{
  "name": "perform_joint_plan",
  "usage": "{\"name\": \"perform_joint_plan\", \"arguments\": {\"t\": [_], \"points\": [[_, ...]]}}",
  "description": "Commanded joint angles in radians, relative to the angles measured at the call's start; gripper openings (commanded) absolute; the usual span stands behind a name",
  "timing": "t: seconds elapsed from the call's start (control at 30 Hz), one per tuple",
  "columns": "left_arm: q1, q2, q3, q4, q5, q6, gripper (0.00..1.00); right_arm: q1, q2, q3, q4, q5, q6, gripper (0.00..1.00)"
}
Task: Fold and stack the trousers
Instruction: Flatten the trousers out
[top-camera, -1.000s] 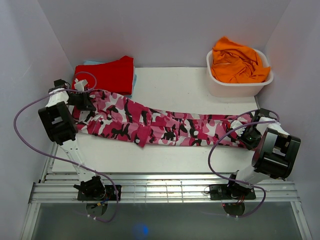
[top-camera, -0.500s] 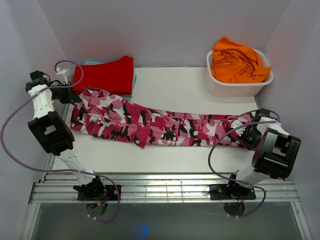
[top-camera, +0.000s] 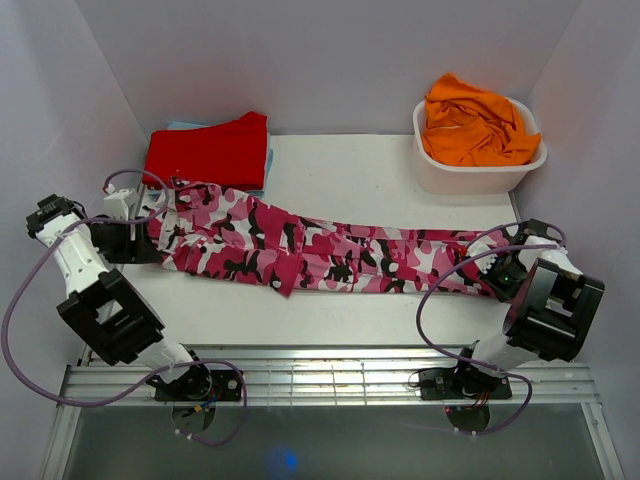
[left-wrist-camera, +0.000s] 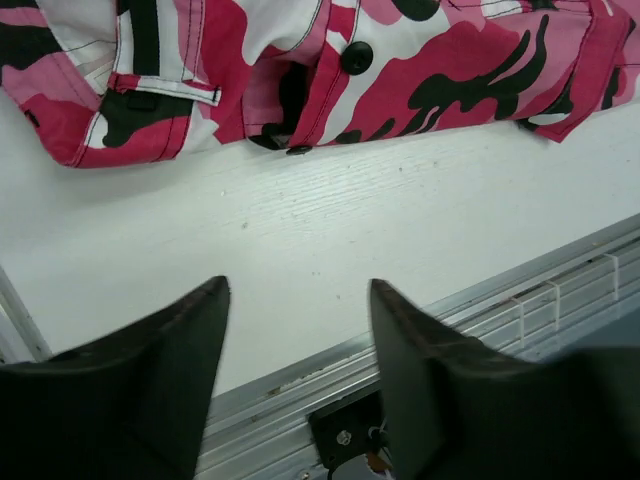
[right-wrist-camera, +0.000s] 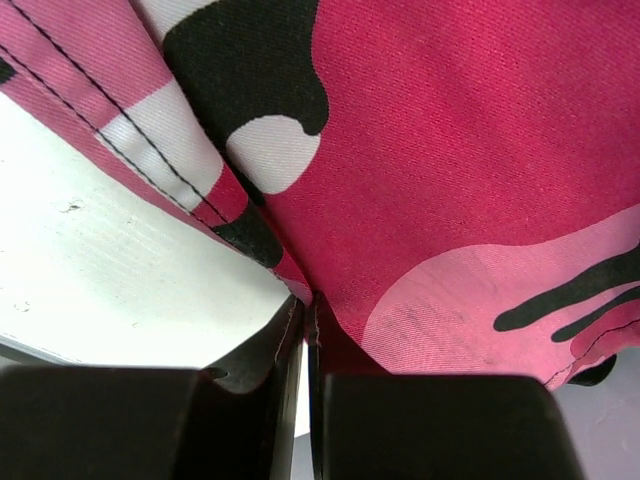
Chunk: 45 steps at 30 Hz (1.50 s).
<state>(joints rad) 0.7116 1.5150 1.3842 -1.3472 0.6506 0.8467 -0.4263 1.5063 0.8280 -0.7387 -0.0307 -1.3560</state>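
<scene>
The trousers (top-camera: 300, 245), in pink, magenta, white and black camouflage, lie stretched flat across the table from left to right. Their waist with a black button (left-wrist-camera: 355, 57) fills the top of the left wrist view. My left gripper (top-camera: 135, 238) stands just left of the waist, open, with nothing between its fingers (left-wrist-camera: 205, 320) and only bare table under it. My right gripper (top-camera: 505, 272) is at the leg ends on the right. It is shut, with the hem of the trousers (right-wrist-camera: 430, 200) pinched at its fingertips (right-wrist-camera: 300, 325).
A folded red garment (top-camera: 210, 150) lies at the back left, on something blue (top-camera: 269, 160). A white tub (top-camera: 480, 172) holding an orange garment (top-camera: 470, 125) stands at the back right. A metal rail (top-camera: 320, 375) runs along the near edge; walls close in on both sides.
My left gripper has opened and let go of the waist, then drawn back left and nearer. The waist now rests on the table. The right gripper has stayed shut in place.
</scene>
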Motion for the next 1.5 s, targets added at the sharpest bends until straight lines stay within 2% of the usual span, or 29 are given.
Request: {"name": "perform_joint_plan", "arguments": {"t": [0.0, 0.07, 0.1, 0.23, 0.37, 0.47, 0.73, 0.9, 0.97, 1.0, 1.03, 1.17, 1.23, 1.3, 1.33, 1.37, 1.4, 1.43, 1.47], "points": [[-0.001, 0.094, 0.061, 0.054, 0.105, -0.035, 0.79, -0.008, -0.008, 0.016, -0.059, -0.008, -0.123, 0.08], [-0.006, 0.224, 0.131, 0.097, 0.193, -0.096, 0.89, -0.008, 0.003, 0.023, -0.062, -0.006, -0.114, 0.08], [-0.011, 0.267, 0.201, 0.120, 0.264, -0.130, 0.90, -0.008, 0.006, 0.025, -0.064, -0.008, -0.111, 0.08], [-0.064, 0.408, 0.289, 0.311, 0.374, -0.300, 0.96, -0.006, 0.017, 0.033, -0.070, -0.017, -0.100, 0.08], [-0.147, 0.485, 0.268, 0.590, 0.359, -0.475, 0.96, -0.006, 0.041, 0.048, -0.076, -0.024, -0.088, 0.08], [-0.187, 0.537, 0.282, 0.678, 0.310, -0.517, 0.94, -0.006, 0.051, 0.049, -0.077, -0.023, -0.086, 0.08], [-0.270, 0.637, 0.309, 0.807, 0.115, -0.607, 0.90, -0.006, 0.069, 0.057, -0.079, -0.018, -0.078, 0.08], [-0.268, 0.613, 0.282, 0.849, 0.119, -0.588, 0.90, -0.006, 0.068, 0.056, -0.080, -0.017, -0.080, 0.08], [-0.268, 0.605, 0.277, 0.833, 0.155, -0.561, 0.91, -0.006, 0.066, 0.057, -0.083, -0.015, -0.078, 0.08], [-0.267, 0.611, 0.280, 0.820, 0.215, -0.539, 0.90, -0.006, 0.062, 0.057, -0.083, -0.015, -0.078, 0.08], [-0.267, 0.622, 0.294, 0.763, 0.242, -0.525, 0.89, -0.006, 0.058, 0.056, -0.083, -0.014, -0.081, 0.08], [-0.267, 0.689, 0.369, 0.611, 0.382, -0.472, 0.77, -0.006, 0.051, 0.059, -0.082, -0.014, -0.084, 0.08], [-0.267, 0.689, 0.369, 0.592, 0.405, -0.456, 0.71, -0.006, 0.055, 0.066, -0.079, -0.015, -0.081, 0.08], [-0.267, 0.691, 0.371, 0.592, 0.406, -0.468, 0.60, -0.006, 0.063, 0.071, -0.080, -0.014, -0.075, 0.08], [-0.267, 0.691, 0.384, 0.577, 0.403, -0.469, 0.41, -0.006, 0.061, 0.072, -0.079, -0.014, -0.075, 0.08], [-0.267, 0.680, 0.409, 0.541, 0.400, -0.468, 0.34, -0.006, 0.055, 0.074, -0.079, -0.014, -0.075, 0.08], [-0.259, 0.669, 0.499, 0.432, 0.371, -0.460, 0.14, -0.006, 0.049, 0.077, -0.074, -0.018, -0.074, 0.08], [-0.245, 0.674, 0.600, 0.322, 0.333, -0.457, 0.00, -0.006, 0.043, 0.082, -0.073, -0.021, -0.074, 0.08], [-0.219, 0.697, 0.792, 0.090, 0.276, -0.422, 0.00, -0.009, 0.039, 0.083, -0.070, -0.024, -0.077, 0.08]]}}
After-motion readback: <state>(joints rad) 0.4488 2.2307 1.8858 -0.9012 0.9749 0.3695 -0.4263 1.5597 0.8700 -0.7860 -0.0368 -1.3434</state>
